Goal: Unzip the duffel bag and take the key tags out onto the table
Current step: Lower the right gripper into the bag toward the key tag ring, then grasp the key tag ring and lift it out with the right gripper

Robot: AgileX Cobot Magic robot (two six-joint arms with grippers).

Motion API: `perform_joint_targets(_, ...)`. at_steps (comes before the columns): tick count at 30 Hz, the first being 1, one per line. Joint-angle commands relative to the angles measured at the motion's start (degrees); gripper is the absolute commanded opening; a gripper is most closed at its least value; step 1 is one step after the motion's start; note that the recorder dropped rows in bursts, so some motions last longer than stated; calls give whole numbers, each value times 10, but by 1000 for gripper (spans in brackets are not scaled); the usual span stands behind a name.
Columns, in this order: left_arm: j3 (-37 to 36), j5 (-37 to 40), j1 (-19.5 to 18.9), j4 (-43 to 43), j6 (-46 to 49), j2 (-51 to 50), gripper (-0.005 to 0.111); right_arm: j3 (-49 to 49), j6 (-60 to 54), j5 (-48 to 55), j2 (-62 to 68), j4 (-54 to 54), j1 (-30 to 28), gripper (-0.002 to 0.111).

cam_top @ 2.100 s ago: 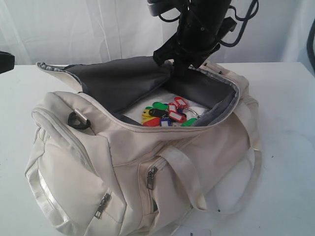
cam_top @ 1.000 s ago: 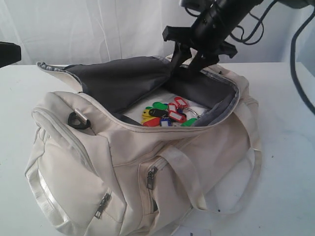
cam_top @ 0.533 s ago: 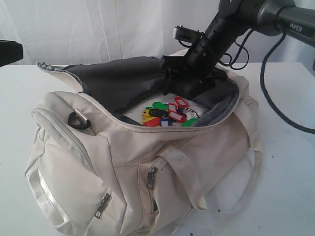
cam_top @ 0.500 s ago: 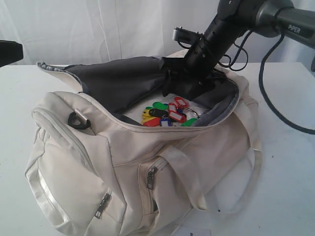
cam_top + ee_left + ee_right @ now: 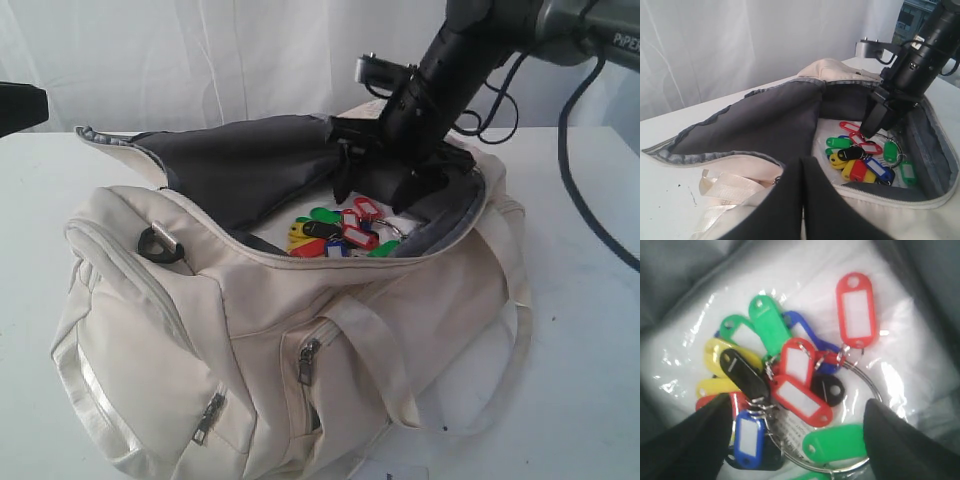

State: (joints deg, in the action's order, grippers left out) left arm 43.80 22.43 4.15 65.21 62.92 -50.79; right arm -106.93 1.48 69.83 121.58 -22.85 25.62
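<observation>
The cream-beige duffel bag (image 5: 300,330) lies unzipped on the white table (image 5: 580,300), its dark grey lining (image 5: 750,120) folded back. The key tags (image 5: 340,232) sit inside on a clear plastic sheet, a bunch of red, green, yellow, blue and black tags (image 5: 790,375) on metal rings (image 5: 860,160). My right gripper (image 5: 375,195) is down in the bag's mouth, open, its two black fingers (image 5: 905,440) straddling the bunch just above it (image 5: 795,440). My left gripper (image 5: 802,165) is shut with nothing in it, off the bag's left end.
A black D-ring (image 5: 155,243) and webbing straps (image 5: 380,350) hang on the bag's near side. The right arm's cable (image 5: 585,195) loops over the table at the right. A white curtain (image 5: 200,50) closes the back. Only a tip of the left arm (image 5: 15,105) shows at the left edge.
The right arm has swung down from above the bag into its opening and now hangs open just over the key tags. Bag and tags have stayed put; the left arm has moved slightly.
</observation>
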Motion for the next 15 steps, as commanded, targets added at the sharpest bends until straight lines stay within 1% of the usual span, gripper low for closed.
perform_joint_targets(1,-3,12,0,15,1,1,0,35,2,1,-1,3,0,68)
perform_joint_targets(4,-3,12,0,15,1,1,0,38,2,1,27,-7,0,68)
perform_joint_targets(8,-3,11,0,15,5,1,0,37,-3,1,66,-86,0,68)
perform_joint_targets(9,-3,11,0,15,5,1,0,37,-3,1,71,-88,0,68)
perform_joint_targets(10,-3,11,0,15,5,1,0,37,-2,1,78,-85,0,62)
perform_joint_targets(11,-3,11,0,15,5,1,0,37,0,1,82,-83,0,51)
perform_joint_targets(12,-3,11,0,15,5,1,0,37,3,1,82,-83,0,44)
perform_joint_targets(13,-3,13,0,15,5,1,0,36,3,1,82,-83,0,28)
perform_joint_targets(14,-3,13,0,15,5,1,0,34,3,1,82,-83,0,21)
perform_joint_targets(15,-3,13,0,15,5,1,0,25,3,1,82,-83,-3,6)
